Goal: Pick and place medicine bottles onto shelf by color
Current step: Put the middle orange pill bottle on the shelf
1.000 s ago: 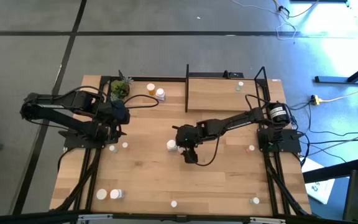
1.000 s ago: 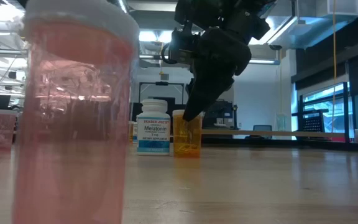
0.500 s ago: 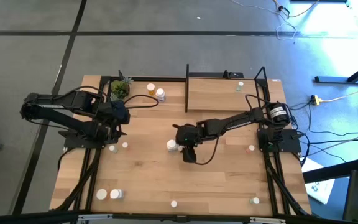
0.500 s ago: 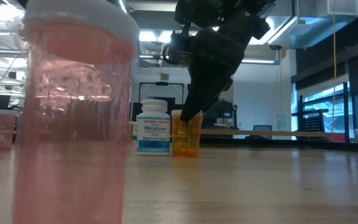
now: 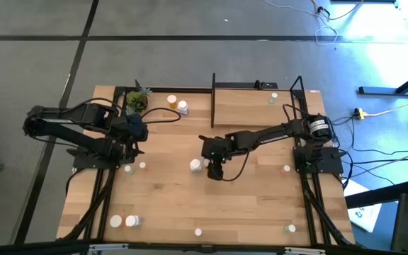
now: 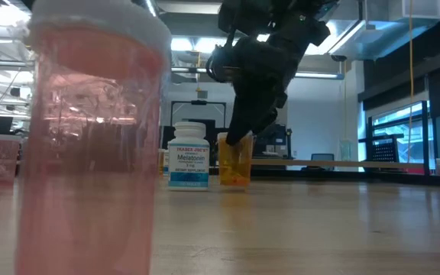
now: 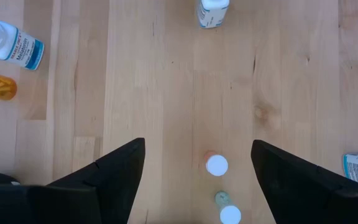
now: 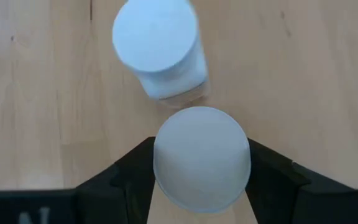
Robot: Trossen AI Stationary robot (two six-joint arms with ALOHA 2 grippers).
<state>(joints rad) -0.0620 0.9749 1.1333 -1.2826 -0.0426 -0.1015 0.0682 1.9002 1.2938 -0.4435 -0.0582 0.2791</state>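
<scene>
The right claw (image 5: 214,170) is working at the middle of the desk (image 5: 253,205), and it is grasping an orange bottle (image 6: 235,160) by its white cap. The right wrist view is showing that cap seated between the two fingers (image 8: 135,171), both pressing against it. In the low view the bottle is hanging just clear of the desk, though contact cannot be ruled out. A white bottle (image 5: 195,165) with a blue label is standing just beside it, apart from the claw. The shelf (image 5: 250,106) is sitting at the far edge of the desk, with one small bottle (image 5: 273,98) near its right end. Other bottles are standing scattered along the near edge. The left claw (image 5: 132,147) is waiting over the left side, its fingers (image 7: 114,171) spread and gripping nothing.
</scene>
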